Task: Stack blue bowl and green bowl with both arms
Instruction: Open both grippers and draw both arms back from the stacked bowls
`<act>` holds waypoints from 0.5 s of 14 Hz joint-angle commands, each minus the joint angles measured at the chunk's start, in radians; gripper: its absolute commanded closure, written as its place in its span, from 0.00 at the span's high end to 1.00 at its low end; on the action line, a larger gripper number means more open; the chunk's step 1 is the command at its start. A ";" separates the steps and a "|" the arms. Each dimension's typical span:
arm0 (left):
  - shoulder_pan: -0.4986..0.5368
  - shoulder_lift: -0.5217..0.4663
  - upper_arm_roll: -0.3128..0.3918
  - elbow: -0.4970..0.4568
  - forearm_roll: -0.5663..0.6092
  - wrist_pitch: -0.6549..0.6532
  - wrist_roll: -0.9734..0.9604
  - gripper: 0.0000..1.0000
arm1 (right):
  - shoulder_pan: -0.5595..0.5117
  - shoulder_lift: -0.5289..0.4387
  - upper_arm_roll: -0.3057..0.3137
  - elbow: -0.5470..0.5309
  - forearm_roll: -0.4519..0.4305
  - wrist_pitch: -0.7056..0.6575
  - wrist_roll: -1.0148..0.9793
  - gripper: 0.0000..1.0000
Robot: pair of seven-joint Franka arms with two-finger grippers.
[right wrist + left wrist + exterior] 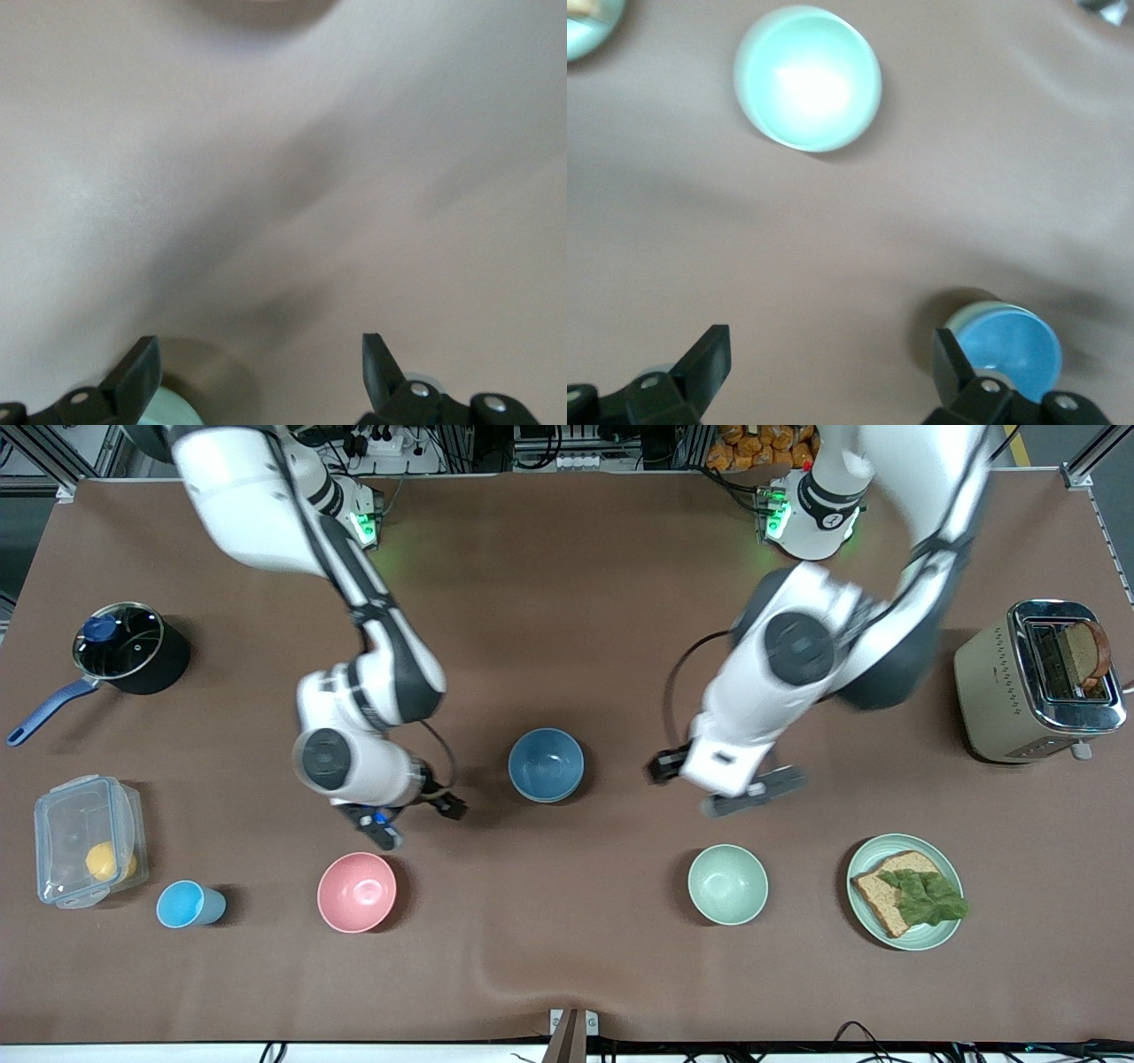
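The brown table point(567, 602) holds it all, and the blue bowl point(546, 762) sits in the middle of it. The left wrist view shows a pale rim around the blue, but it stands apart from the green bowl point(983, 307). The left gripper point(828, 354) hangs over bare table beside the blue bowl, toward the left arm's end. Its fingers are spread wide and hold nothing. The right gripper point(261, 359) hangs over the table beside the blue bowl, toward the right arm's end. It is also wide open and holds nothing. The toaster point(1019, 682) stands well away from the blue bowl at the left arm's end. The pot point(133, 646) is well away at the right arm's end. The mint bowl point(727, 883) and pink bowl point(356, 891) both lie nearer the front camera than the blue bowl.
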 commanded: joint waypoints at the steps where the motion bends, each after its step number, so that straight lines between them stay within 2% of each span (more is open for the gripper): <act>1: 0.094 -0.141 -0.005 -0.061 0.032 -0.117 0.081 1.00 | -0.073 -0.142 0.014 -0.030 -0.018 -0.104 -0.219 1.00; 4: 0.217 -0.213 -0.012 -0.066 0.015 -0.215 0.308 1.00 | -0.136 -0.285 0.014 -0.031 -0.081 -0.255 -0.451 1.00; 5: 0.239 -0.251 -0.009 -0.096 0.007 -0.220 0.382 1.00 | -0.159 -0.329 0.015 -0.034 -0.116 -0.304 -0.547 1.00; 6: 0.243 -0.297 0.006 -0.143 -0.005 -0.219 0.459 1.00 | -0.183 -0.377 0.014 -0.037 -0.141 -0.339 -0.640 1.00; 7: 0.243 -0.338 0.053 -0.176 -0.014 -0.219 0.508 1.00 | -0.206 -0.418 0.014 -0.039 -0.156 -0.364 -0.724 1.00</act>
